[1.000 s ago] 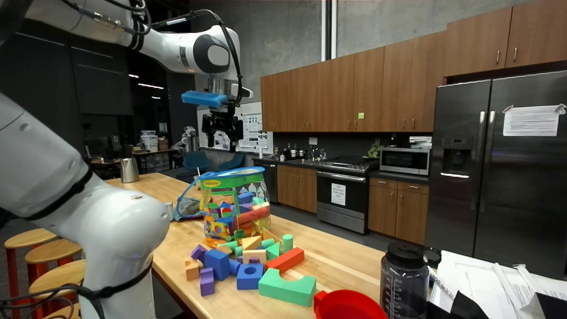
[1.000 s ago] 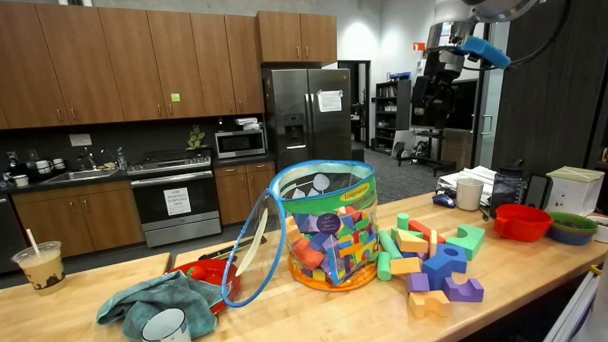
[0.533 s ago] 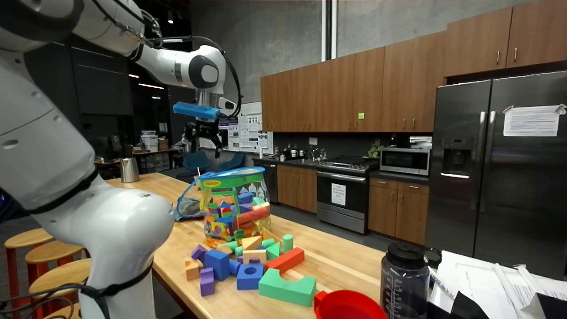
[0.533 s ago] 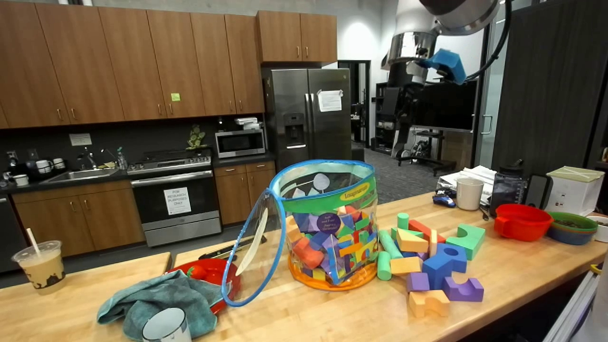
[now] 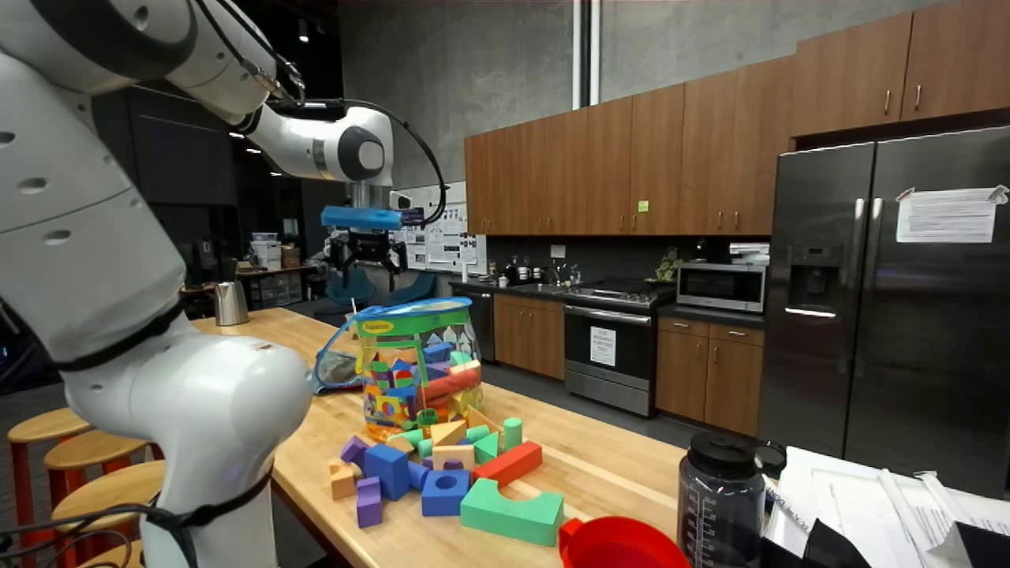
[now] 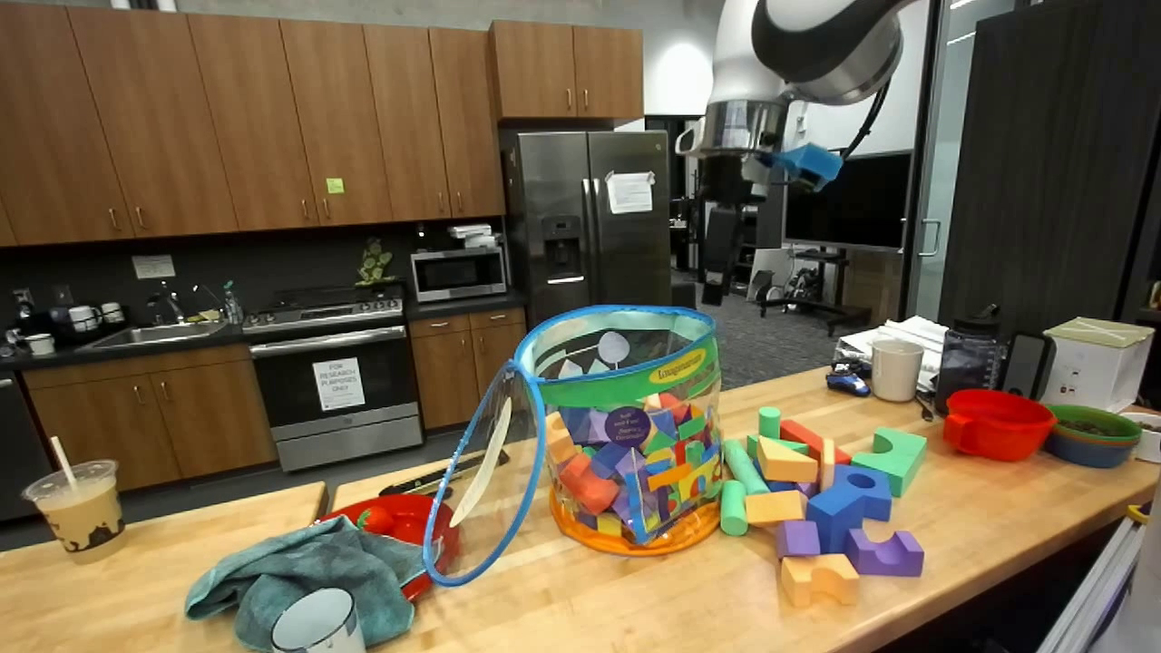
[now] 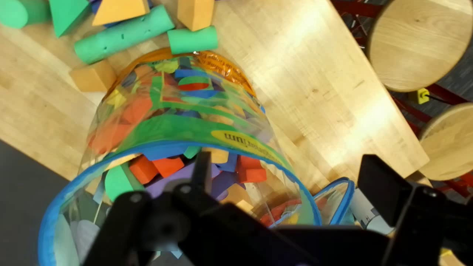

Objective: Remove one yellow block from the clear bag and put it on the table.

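Observation:
The clear bag (image 5: 390,327) stands upright and open on the table (image 5: 600,457), full of many-coloured blocks. It also shows in an exterior view (image 6: 580,392) and in the wrist view (image 7: 173,127). Through its open top in the wrist view I see a yellow-orange block (image 7: 218,156) near the front wall and another pale yellow-orange block (image 7: 236,194) among red, purple and blue ones. My gripper (image 5: 369,276) is open and empty, above the bag's rim. In the wrist view its fingers (image 7: 288,162) are wide apart, one over the bag's opening, one beyond the rim.
Several loose blocks (image 6: 839,508) lie on the table beside the bag. The bag's lid (image 6: 485,490) hangs open over a red dish (image 6: 413,512), near a teal cloth (image 6: 308,567) and a mug (image 6: 317,621). A red bowl (image 6: 998,426) and a water bottle (image 5: 720,505) stand farther along.
My gripper has come down and moved across toward the bag, and now hangs over it. It stays open. The bag and the blocks have not moved.

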Motion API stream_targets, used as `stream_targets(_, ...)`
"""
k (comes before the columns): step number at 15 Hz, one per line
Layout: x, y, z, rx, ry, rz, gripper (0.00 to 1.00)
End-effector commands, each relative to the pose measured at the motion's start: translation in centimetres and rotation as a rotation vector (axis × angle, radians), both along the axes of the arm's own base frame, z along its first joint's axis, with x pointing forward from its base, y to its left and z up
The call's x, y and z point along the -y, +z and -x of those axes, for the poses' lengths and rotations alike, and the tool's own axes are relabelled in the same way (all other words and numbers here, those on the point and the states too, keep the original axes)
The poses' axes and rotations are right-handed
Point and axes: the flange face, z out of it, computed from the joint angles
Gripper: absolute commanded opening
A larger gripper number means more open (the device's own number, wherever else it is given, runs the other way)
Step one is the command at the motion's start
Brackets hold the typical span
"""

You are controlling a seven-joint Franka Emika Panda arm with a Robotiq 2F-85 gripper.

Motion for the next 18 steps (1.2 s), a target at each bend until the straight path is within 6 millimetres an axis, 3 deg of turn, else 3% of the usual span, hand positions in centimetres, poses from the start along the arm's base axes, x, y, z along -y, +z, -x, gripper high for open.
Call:
stream_targets(1,-1.2,-1.8,-0.8,0.098,0.138,0.046,1.0)
stream_targets(5,-2.9,-3.7,-0.9,0.142,0.23,0.03,1.0)
stream_targets(8,-3.4,-4.0,-0.3,0.025,0.277,0.039,1.0)
stream_targets(10,-3.6,-4.6,-0.2,0.046,0.249,0.049,1.0)
stream_targets(15,-2.7,-3.9,-0.2,-0.017,0.273,0.075,1.0)
stream_targets(18,-2.9,-2.7,-2.0,-0.023,0.31,0.087,1.0)
